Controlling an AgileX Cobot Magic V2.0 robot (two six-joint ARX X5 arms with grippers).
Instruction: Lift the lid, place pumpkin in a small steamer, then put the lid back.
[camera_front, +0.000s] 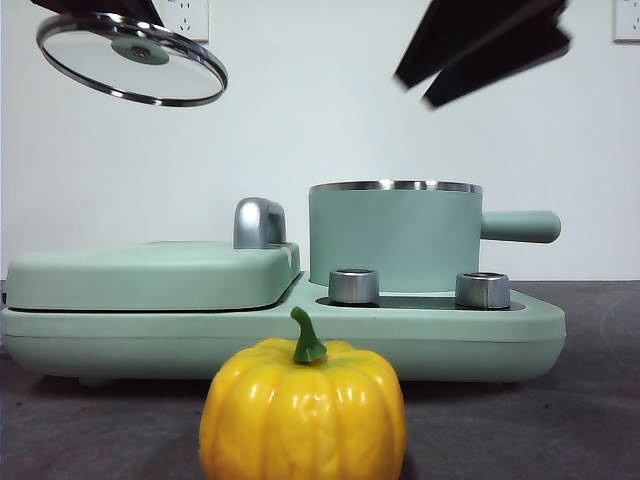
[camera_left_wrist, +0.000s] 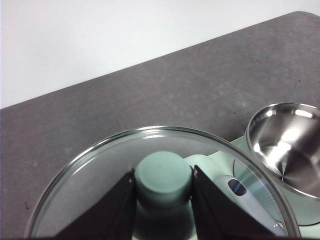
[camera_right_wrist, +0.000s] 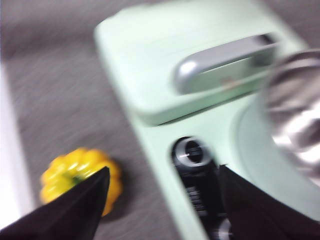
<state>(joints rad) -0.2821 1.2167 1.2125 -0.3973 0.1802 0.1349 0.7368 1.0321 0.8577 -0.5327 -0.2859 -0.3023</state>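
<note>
Two claws are up: the left claw (camera_left_wrist: 163, 187) grips the lid (camera_front: 131, 59) by its knob, aloft; the right claw (camera_right_wrist: 162, 200) hangs wide open. The pumpkin (camera_front: 303, 410), near the tabletop's front edge, looks glossy, rigid, probably slippery; grip across its ribbed sides.

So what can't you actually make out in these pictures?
- Front view: the small steamer's inside, hidden by its wall; the pumpkin's base, cut by the bottom edge.
- Right wrist view: the right gripper and knobs, smeared by motion blur.
- Left wrist view: the lid's near rim, behind the left gripper.
</note>
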